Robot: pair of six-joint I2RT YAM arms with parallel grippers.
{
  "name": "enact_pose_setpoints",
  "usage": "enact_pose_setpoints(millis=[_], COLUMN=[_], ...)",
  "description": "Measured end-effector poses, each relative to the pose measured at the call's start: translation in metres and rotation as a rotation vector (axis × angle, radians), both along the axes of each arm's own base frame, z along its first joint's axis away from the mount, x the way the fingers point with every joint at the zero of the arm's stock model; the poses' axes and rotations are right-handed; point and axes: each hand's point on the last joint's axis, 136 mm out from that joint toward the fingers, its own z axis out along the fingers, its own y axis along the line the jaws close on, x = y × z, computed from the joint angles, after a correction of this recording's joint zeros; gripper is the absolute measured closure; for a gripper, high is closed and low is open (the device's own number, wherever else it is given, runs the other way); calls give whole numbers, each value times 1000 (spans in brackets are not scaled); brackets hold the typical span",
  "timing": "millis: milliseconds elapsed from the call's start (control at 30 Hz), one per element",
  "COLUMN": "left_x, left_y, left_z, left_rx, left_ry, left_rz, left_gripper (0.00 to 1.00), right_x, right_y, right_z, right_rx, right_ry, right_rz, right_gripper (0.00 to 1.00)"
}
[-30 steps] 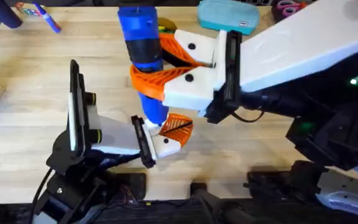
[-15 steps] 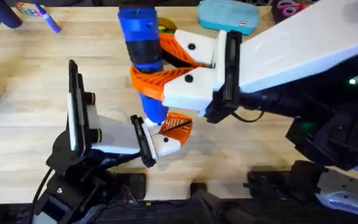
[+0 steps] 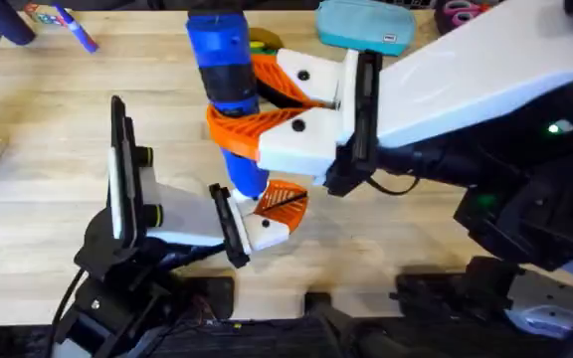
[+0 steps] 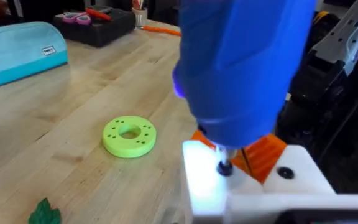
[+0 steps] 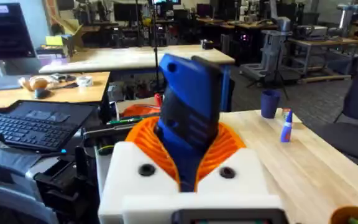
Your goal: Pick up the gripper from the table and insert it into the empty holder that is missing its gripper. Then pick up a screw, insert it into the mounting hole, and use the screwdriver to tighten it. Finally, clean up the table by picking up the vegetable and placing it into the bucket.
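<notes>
Already the small orange triangular gripper point(image 3: 285, 201) sits in the white angular holder point(image 3: 267, 231) on the left arm, and a screw point(image 4: 225, 167) stands in its hole. Clamped in the right gripper point(image 3: 257, 104), the thick blue screwdriver point(image 3: 225, 89) bears on that screw, so tightening seems underway. Left over: the green leafy vegetable point(image 4: 45, 213), not yet in any bucket.

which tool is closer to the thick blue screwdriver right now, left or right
Right. The right tool is clamped around the thick bright blue cylindrical screwdriver at its black band. The left tool sits below the screwdriver's tip, and includes the small white angular holder block with its orange piece.
</notes>
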Motion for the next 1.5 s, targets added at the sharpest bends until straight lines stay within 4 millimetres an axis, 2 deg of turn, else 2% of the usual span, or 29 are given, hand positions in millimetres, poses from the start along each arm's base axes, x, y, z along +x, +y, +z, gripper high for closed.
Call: enact_pose_setpoints(millis=[1500], left_x=[0], left_y=[0], left_z=[0], left_rx=[-3], left_ry=[7], left_rz=[3], left_gripper=[994], right_x=[0], right_y=[0], right_z=[0], right_rx=[-7], right_ry=[-34], right_rz=[-4], right_gripper=[916])
